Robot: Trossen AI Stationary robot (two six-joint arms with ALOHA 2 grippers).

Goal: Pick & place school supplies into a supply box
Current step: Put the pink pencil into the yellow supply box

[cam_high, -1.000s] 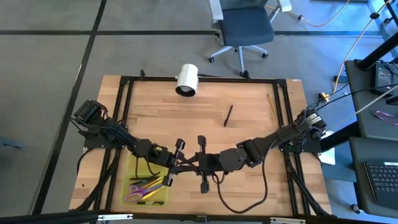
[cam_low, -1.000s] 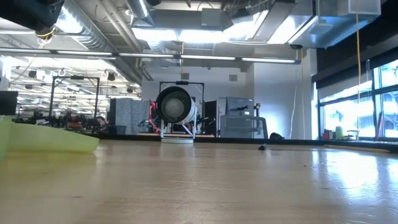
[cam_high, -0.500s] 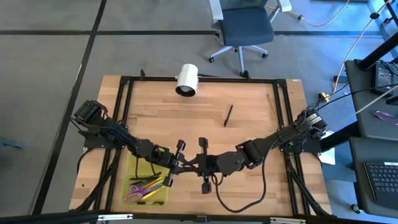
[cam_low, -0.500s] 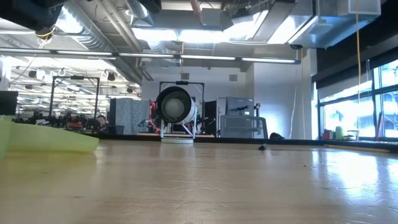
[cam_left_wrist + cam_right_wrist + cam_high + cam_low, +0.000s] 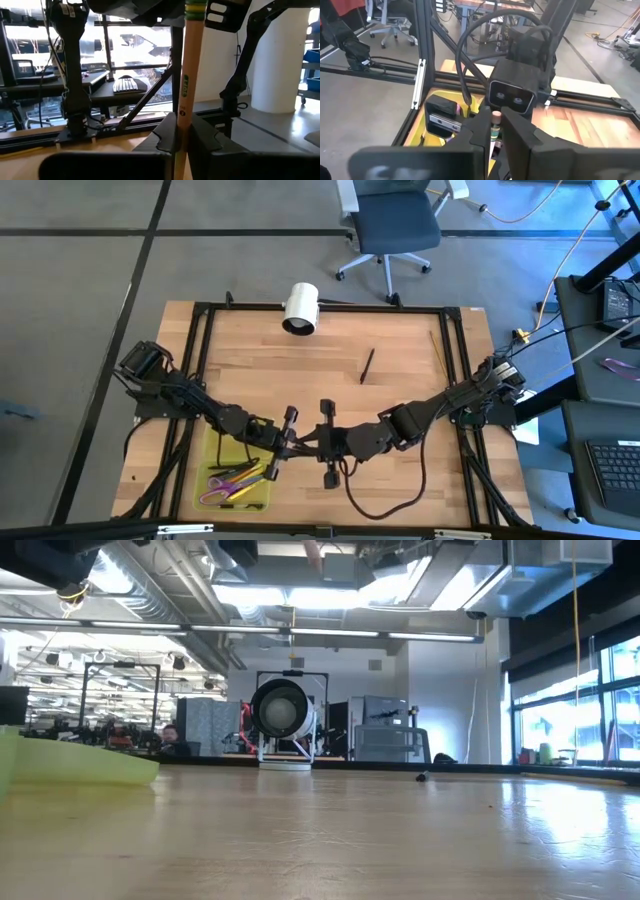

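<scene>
Wood-tan pencil (image 5: 186,95) stands clamped between the fingers (image 5: 165,137) of my left gripper (image 5: 287,442); my right gripper (image 5: 310,444) also pinches it, at the eraser end (image 5: 495,118), both nearly closed; this is a handover just beside the supply box (image 5: 208,470). Next move, by my judgement: right releases, left carries the pencil over the open box and lowers it among the supplies (image 5: 238,477). Farther off, a black pen (image 5: 367,366) lies on the table (image 5: 400,350). Hidden: both pencil tips and the contact points from overhead; the low view shows neither gripper.

The worktop (image 5: 400,395) is light wood, smooth with soft shine. On it, the supply box (image 5: 210,455) is translucent yellow-green plastic. The pencil (image 5: 187,80) looks of painted wood, slightly glossy.
</scene>
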